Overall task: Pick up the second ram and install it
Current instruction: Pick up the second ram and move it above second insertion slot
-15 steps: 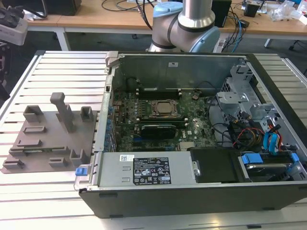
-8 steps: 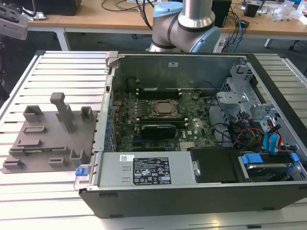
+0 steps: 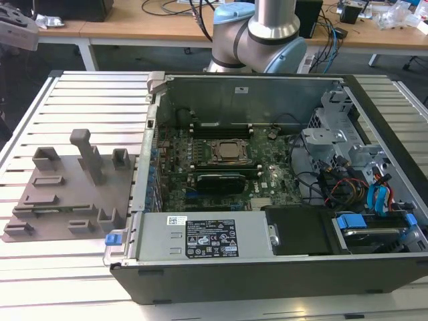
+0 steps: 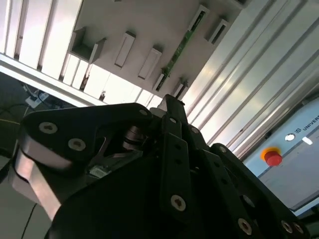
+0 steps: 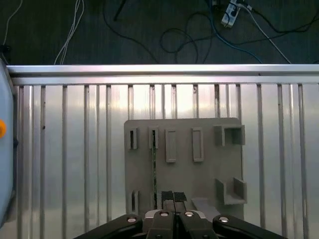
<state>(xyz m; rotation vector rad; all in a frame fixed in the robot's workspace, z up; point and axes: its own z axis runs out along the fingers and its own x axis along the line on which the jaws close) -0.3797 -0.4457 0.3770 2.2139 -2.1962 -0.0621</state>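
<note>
Slatted aluminium tabletop (image 5: 75, 149) carries a grey holder plate (image 5: 204, 179), in whose slots the second ram (image 5: 154, 164) stands on edge, presumably so its top edge is free to pinch, while the gripper (image 5: 173, 196) hangs above the plate, beside the ram's end, fingers closed on nothing.

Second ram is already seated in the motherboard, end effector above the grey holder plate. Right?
Not seated. The second ram sits on the grey holder plate, held between its blocks, as both wrist views show. The end effector is above that plate.
</note>
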